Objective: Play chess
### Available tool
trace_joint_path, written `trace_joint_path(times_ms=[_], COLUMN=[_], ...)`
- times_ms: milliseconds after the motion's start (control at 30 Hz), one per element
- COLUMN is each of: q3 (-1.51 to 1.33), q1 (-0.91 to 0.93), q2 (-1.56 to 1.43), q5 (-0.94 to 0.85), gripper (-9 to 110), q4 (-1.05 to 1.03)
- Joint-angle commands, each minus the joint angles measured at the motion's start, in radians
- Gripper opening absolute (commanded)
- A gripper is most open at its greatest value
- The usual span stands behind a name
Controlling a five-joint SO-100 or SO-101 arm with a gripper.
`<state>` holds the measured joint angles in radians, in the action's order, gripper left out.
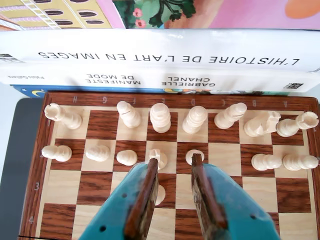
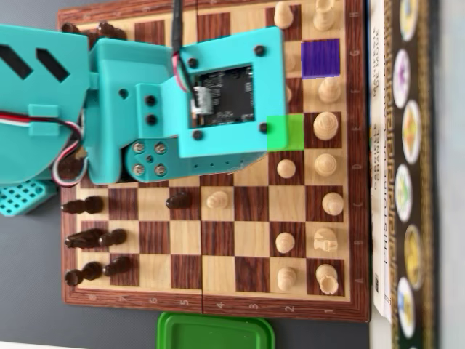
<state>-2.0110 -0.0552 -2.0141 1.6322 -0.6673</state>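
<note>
In the wrist view my teal gripper [image 1: 174, 161] with brown finger pads [image 1: 145, 200] hangs open over the wooden chessboard [image 1: 65, 187]. Mostly bare squares show between the fingers. The fingertips reach the row of white pawns: a knight [image 1: 159, 158] sits at the left tip and a pawn at the right tip. A further white pawn [image 1: 160, 194] stands just right of the left finger. The white back row [image 1: 160, 117] lies beyond. In the overhead view the arm's housing [image 2: 218, 94] hides the gripper. A green square [image 2: 285, 132] and a purple square [image 2: 320, 58] are marked on the board.
Stacked books [image 1: 165, 60] lie against the board's white side [image 2: 407, 174]. Black pieces [image 2: 91, 238] stand along the left of the overhead view. A black pawn [image 2: 179, 199] faces a white pawn [image 2: 217, 199] mid-board. A green lid [image 2: 215, 331] lies below the board.
</note>
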Motion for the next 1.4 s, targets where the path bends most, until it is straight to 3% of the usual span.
trace_joint_path(times_ms=[0, 933, 1367], q3=[-0.023, -0.534, -0.908], q1=[0.020, 0.049, 0.035], q2=[-0.114, -0.966, -1.295], q5=[-0.003, -0.005, -0.087], gripper=[7, 9, 9], q4=[-0.003, 0.009, 0.301])
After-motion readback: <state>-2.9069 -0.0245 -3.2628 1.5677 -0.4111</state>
